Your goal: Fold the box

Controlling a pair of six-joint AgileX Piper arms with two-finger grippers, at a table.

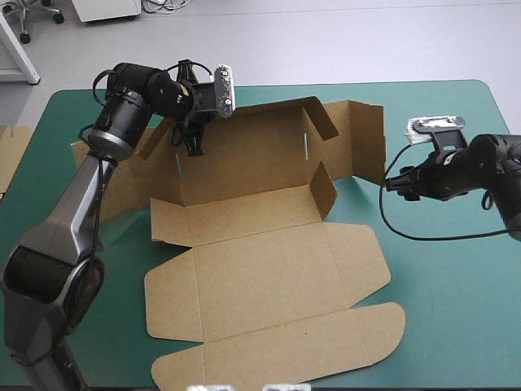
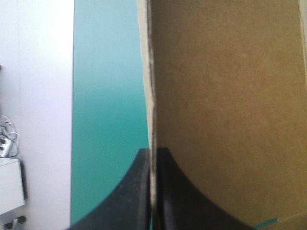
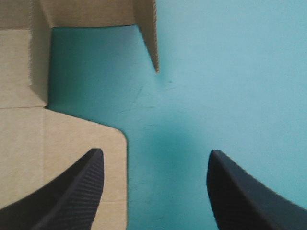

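The brown box (image 1: pixel 260 277) lies in the middle of the teal-green table, its lid flat toward the near edge and its far walls raised. At the far left corner my left gripper (image 1: pixel 194 145) is shut on an upright wall. The left wrist view shows that board edge (image 2: pixel 225 96) pinched between the two black fingers of the left gripper (image 2: pixel 152 158). My right gripper (image 1: pixel 391 186) hovers open to the right of the box, apart from it. In the right wrist view the right gripper (image 3: pixel 156 163) is over bare cover, with the lid's rounded corner (image 3: pixel 24 134) beside one finger and a raised flap (image 3: pixel 146 28) ahead.
An edge of more brown board (image 1: pixel 10 151) shows at the table's left edge. A side flap of the box (image 1: pixel 366 138) stands at the far right. Bare teal-green cover (image 1: pixel 440 309) stretches along the right and near right.
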